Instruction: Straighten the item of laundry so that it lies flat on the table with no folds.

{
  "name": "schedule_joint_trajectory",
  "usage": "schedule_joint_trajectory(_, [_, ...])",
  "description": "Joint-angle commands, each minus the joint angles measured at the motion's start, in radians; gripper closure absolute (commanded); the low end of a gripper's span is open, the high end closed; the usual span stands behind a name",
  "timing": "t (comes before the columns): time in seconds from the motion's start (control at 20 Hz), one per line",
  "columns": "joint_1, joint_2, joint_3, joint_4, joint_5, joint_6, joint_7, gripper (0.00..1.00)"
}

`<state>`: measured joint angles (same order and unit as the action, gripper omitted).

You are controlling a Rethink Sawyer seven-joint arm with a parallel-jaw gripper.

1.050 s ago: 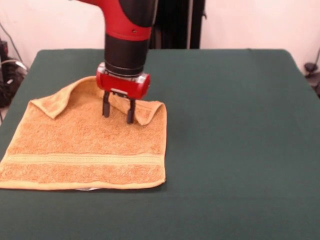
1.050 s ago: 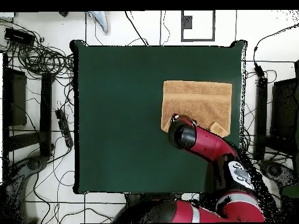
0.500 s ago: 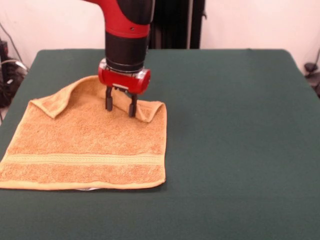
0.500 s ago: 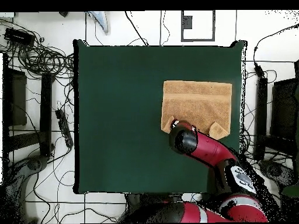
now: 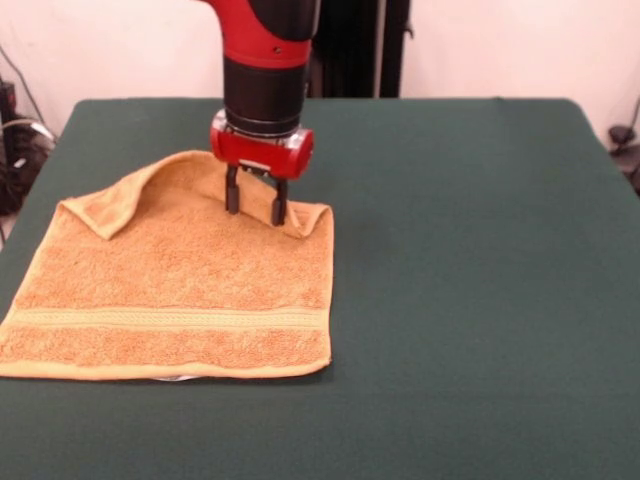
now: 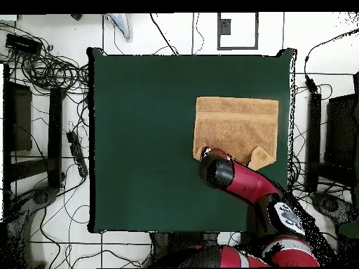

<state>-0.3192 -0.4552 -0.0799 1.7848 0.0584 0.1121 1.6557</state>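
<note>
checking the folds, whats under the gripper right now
The open gripper stands over the towel, at its far edge folded over by the corner flap. What lies beneath that folded cloth is hidden.

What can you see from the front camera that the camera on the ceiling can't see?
Only the front view shows the gripper: its two dark fingers are spread apart, down at the towel's folded far edge. Only the overhead view shows the whole table, the cables on the floor around it, and the arm hiding the gripper. Both show the towel with its turned-over corners.
</note>
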Motion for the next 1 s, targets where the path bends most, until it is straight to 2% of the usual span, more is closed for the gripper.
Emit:
schedule_joint_trajectory(0.05, [0.055,0.036,0.139,0.106,0.096,0.087,0.260,0.00])
schedule_joint_trajectory(0.25, [0.111,0.021,0.084,0.116,0.144,0.131,0.295,0.00])
schedule_joint_trajectory(0.5, [0.099,0.002,0.100,0.164,0.170,0.133,0.277,0.00])
schedule_joint_trajectory(0.7, [0.119,-0.015,0.073,0.181,0.192,0.159,0.275,0.00])
schedule_joint_trajectory(1.0, [0.105,-0.016,0.070,0.205,0.182,0.154,0.239,0.00])
